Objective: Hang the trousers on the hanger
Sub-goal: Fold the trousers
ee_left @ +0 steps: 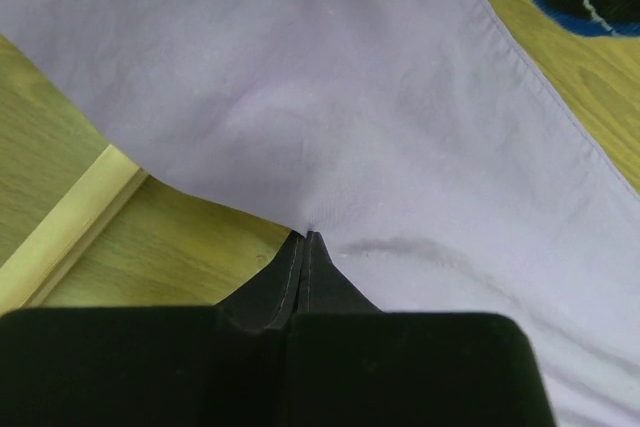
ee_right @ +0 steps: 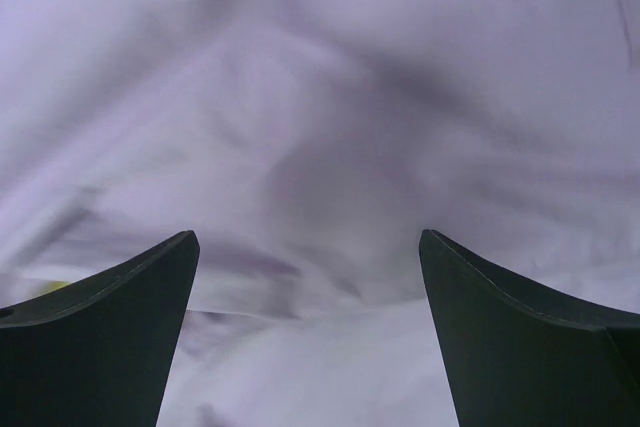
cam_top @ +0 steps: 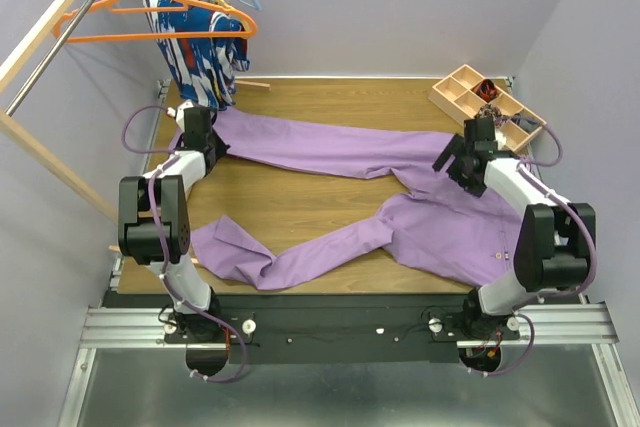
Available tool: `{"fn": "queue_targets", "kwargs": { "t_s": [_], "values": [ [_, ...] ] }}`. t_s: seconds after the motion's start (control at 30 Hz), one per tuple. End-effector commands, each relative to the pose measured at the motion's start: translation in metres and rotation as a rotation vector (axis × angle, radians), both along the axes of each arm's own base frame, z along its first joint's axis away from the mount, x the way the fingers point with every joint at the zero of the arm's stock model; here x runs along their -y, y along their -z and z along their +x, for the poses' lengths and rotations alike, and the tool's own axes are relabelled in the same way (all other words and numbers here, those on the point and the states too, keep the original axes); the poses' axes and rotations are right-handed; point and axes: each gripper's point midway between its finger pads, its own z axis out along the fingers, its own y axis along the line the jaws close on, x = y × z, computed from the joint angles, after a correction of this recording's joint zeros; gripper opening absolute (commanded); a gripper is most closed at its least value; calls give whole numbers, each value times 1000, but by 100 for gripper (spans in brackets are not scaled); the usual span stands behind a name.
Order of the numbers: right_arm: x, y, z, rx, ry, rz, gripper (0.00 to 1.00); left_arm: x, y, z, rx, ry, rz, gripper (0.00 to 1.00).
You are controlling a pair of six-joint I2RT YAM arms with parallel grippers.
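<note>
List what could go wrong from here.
1. The left gripper pinches only the very edge of the trousers; a lift may pull it free.
2. The right gripper is open, holding nothing, so the loose, crumpled near leg may drag.
3. The hanger hangs close by the patterned garment; the cloth could snag there.

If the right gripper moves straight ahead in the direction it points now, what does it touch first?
Probably the trousers: lilac cloth fills the view ahead of the open right gripper. How far away it lies is unclear.
</note>
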Motion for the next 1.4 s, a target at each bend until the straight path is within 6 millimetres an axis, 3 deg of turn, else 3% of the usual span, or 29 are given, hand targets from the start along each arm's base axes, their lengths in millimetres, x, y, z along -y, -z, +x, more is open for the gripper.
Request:
{"fn": "queue_targets", "kwargs": {
  "t_s": [0.0,0.1,0.37,0.5,0.77,0.9,1.0,1.03,1.07,1.23,1.27,1.3,1.33,1.37],
  "values": [
    [5,58,-65,-219,109,39,100,-5,-6,10,16,25,26,0],
    [10,70,-73,-263,111,11,100,-5,-6,9,15,33,37,0],
    [53,90,-77,-342,192,-1,100,-7,-10,10,28,59,72,0],
    [74,87,-63,-351,152,-90,100,-1,-13,18,41,113,75,0],
    [93,81,-38,-359,69,-199,100,32,-8,36,46,250,82,0],
    [89,64,-20,-303,29,-184,100,35,-23,48,78,263,67,1],
    [78,41,-9,-226,-7,-128,100,34,-36,47,76,266,85,21],
    [73,36,-7,-209,-21,-109,100,33,-44,46,87,269,95,32],
    [68,26,-8,-185,-29,-89,99,33,-47,43,85,272,95,36],
    [38,14,-28,-158,-60,50,95,34,-53,9,49,271,86,51],
    [35,13,-33,-157,-62,62,94,48,-53,3,45,299,82,52],
    [26,1,-34,-119,-86,93,93,50,-46,-7,21,304,78,54],
    [21,3,-41,-126,-96,106,93,53,-50,-14,18,311,76,60],
    [15,0,-44,-119,-115,114,93,55,-48,-20,4,315,73,61]
  ]
}}
